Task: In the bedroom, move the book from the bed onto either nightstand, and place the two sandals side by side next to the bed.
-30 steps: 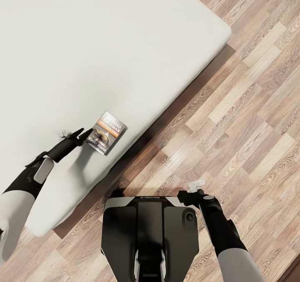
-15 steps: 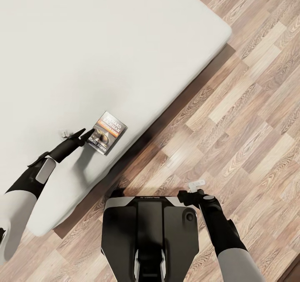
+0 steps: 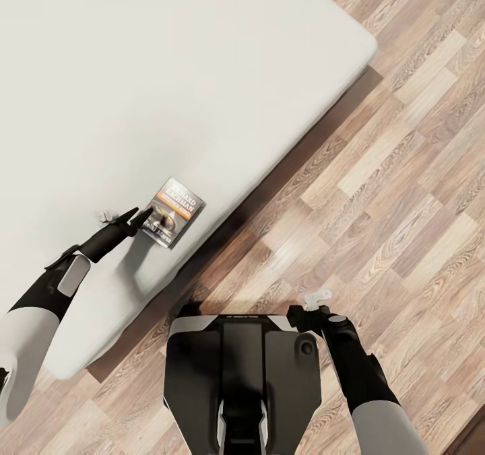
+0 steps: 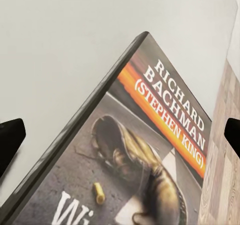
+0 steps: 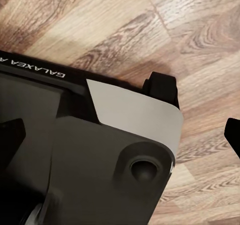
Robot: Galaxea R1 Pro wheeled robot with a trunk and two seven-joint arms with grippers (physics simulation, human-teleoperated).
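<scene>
Pale mattress of the bed (image 3: 135, 71) carries the book (image 3: 174, 212) near its floor-side edge. Left hand (image 3: 140, 217), open, has barely moved over the last second, fingertips at the book's corner, nothing gripped. Right hand (image 3: 316, 301) idles open by the base.

The bed (image 3: 168, 71) beneath the left gripper (image 3: 138, 217) is a plain, unpatterned light grey-white. Just ahead of that gripper's black fingertips (image 4: 10, 140) lies the book (image 3: 174, 213), its cover dark grey with a bright orange band, white lettering and a picture of a worn brown-gold boot; a small yellow mark sits beside the boot. The floor (image 3: 404, 172) under the right gripper (image 3: 316, 300) is wood-patterned in mixed tan, beige and darker brown planks with visible grain. The robot base (image 5: 115, 135) by that gripper is black with a light grey panel and white lettering.
</scene>
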